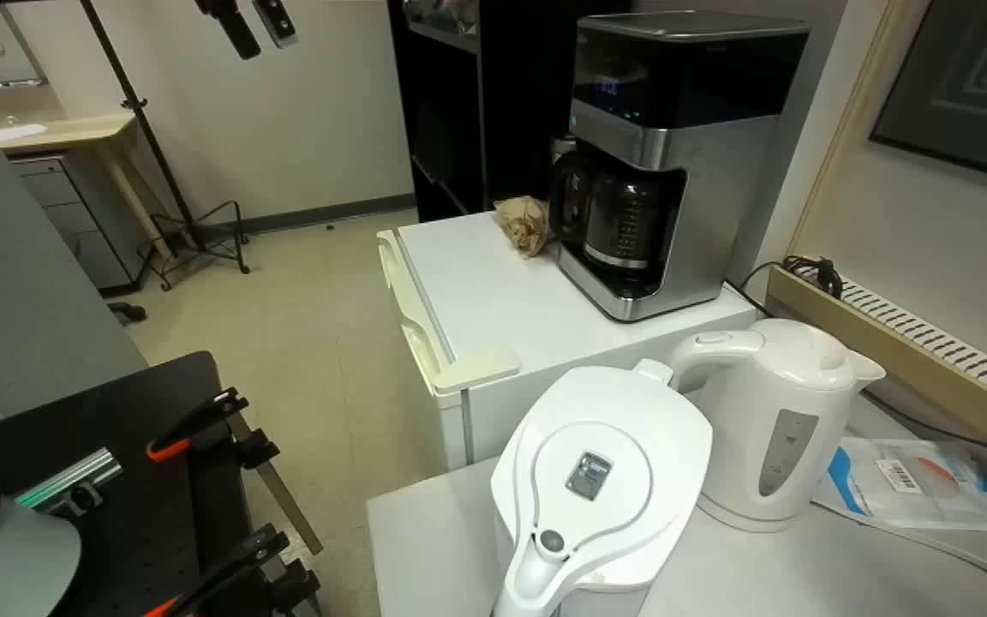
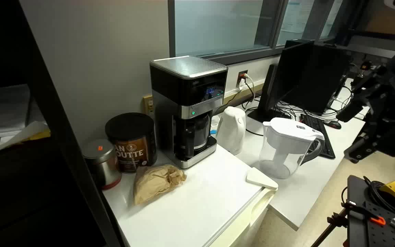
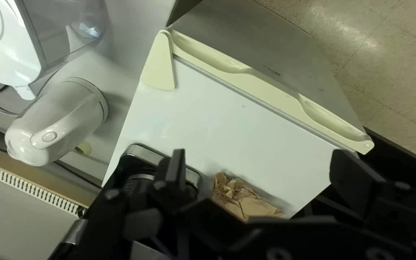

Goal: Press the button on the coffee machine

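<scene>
The coffee machine (image 1: 720, 206) is tall, black and silver, and stands upright on the white fridge top. It also shows in an exterior view (image 2: 166, 84), with a green-lit button (image 2: 193, 113) on its silver front band and a lit display above. Its dark carafe (image 1: 622, 218) sits in the lower half. My gripper is open and empty, apart from the machine, high in an exterior view (image 1: 266, 46) and at the right edge in an exterior view (image 2: 348, 137). In the wrist view the fingers (image 3: 258, 162) are wide apart, partly hiding the machine (image 3: 146, 153).
A brown paper bag (image 2: 158, 183) lies beside the machine. Coffee cans (image 2: 132, 144) stand behind it. The white kettle (image 1: 789, 420) and filter jug (image 1: 613, 403) stand on the adjoining desk. A dark shelf frame (image 2: 60, 113) rises near the fridge top (image 1: 502, 283).
</scene>
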{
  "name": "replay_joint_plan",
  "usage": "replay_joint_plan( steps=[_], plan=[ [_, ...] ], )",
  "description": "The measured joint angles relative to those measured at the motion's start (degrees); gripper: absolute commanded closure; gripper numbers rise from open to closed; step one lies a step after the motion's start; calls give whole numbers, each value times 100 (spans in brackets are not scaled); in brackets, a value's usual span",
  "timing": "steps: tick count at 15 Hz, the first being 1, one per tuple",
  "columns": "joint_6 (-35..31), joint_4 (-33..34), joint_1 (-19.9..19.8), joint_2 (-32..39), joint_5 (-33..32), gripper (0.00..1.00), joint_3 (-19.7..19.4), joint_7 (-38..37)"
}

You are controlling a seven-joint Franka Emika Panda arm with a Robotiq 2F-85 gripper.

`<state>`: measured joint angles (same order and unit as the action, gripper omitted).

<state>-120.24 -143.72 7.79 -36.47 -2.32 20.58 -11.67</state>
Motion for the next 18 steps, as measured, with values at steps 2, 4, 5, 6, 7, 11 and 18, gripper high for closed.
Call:
replay_joint_plan(
  steps=[2, 4, 5, 6, 7, 11, 18],
  plan=[
    [0, 2, 0, -1, 0, 0, 0, 0],
    [0, 2, 0, -1, 0, 0, 0, 0],
    [0, 2, 0, -2, 0, 0, 0, 0],
    [0, 2, 0, -2, 0, 0, 0, 0],
    [0, 2, 0, -1, 0, 0, 0, 0],
    [2, 0, 19, 3, -6, 0, -27, 0],
    [7, 29, -58, 110, -517, 0, -251, 0]
  ],
)
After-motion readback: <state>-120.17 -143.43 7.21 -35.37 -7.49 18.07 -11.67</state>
